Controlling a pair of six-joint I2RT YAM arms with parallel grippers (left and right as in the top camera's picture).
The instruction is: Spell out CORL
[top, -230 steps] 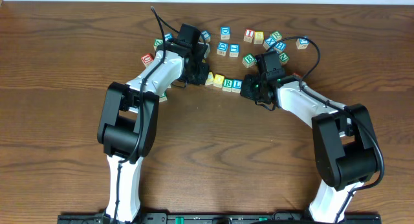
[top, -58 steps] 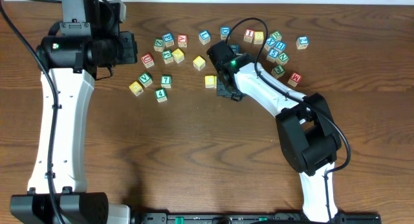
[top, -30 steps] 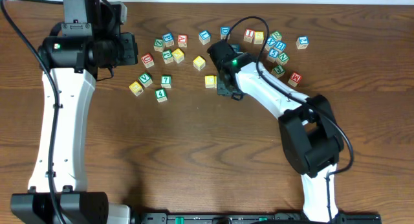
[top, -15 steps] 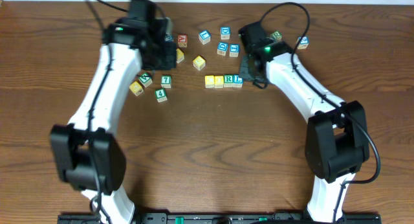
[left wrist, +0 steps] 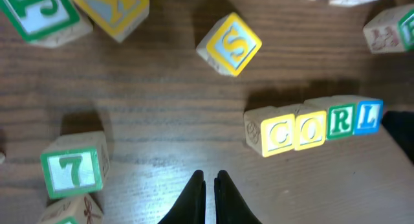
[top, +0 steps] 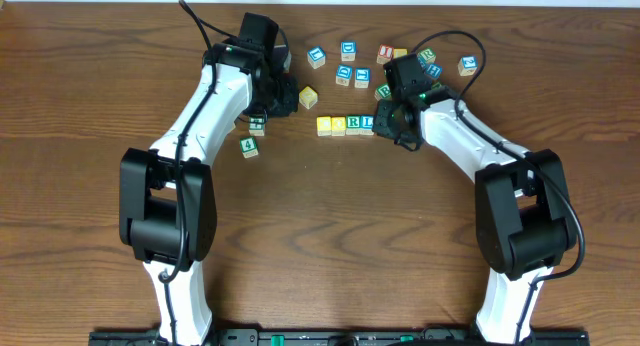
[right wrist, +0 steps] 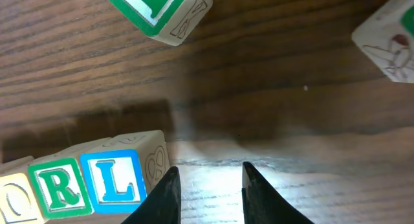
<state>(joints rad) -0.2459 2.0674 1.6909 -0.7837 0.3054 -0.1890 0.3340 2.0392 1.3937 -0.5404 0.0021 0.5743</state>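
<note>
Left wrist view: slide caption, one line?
Row of four cubes reads CORL on the table; left claw hovers nearby, holding nothing.

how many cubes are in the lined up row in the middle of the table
4, touching side by side. Left to right in the left wrist view: yellow C, yellow O, green R, blue L. None in the row looks hidden.

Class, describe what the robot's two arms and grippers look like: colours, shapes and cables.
The left arm and the right arm have white tubular links joined by bulky black joint housings. A thin black cable loops loosely from each wrist. The left gripper and right gripper each end in two slim, black, tapered fingers.
</note>
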